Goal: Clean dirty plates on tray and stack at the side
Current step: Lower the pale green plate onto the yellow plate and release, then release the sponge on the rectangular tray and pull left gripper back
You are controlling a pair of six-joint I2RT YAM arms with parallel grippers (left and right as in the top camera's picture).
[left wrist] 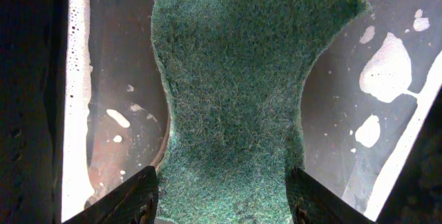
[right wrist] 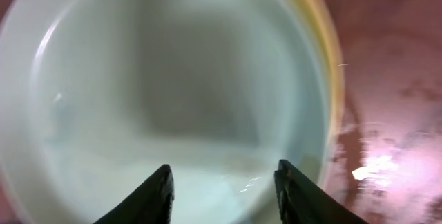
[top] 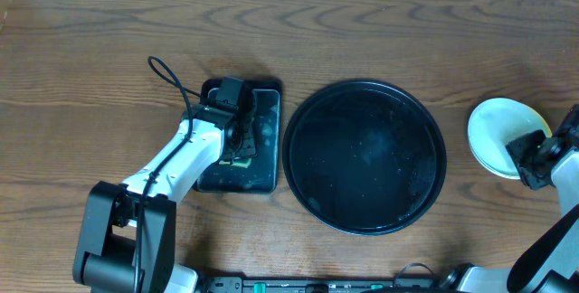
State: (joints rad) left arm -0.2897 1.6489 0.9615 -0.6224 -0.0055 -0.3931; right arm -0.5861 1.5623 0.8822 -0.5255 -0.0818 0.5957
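nearest the robot, left of the round tray (top: pixel 365 155), the left arm (top: pixel 172 162) reaches over a small tray (top: pixel 267 139) that sits just beside the round tray's left rim. the left gripper (left wrist: pixel 221 200) points down into it and grasps a green sponge (left wrist: pixel 235 79): each finger presses a side of the sponge's near end, and the sponge lies flat on the small tray's wet floor, with white foam and droplets around it.

the round tray itself is glossy black, with pale specks of wet on its floor, and rests on the brown table (top: pixel 109 49).

right of the round tray, apart from its rim, the plates (top: pixel 496 135) stand on the table as a stack. a pale white one (right wrist: pixel 173 79) is on top, and the rim of a yellow one (right wrist: pixel 330 51) shows under its right edge. how many lie in the stack i cannot tell. the right gripper (right wrist: pixel 222 193) hangs over the near side of the stack, released: its fingers stand apart with nothing between them, just the top plate's bowl below.
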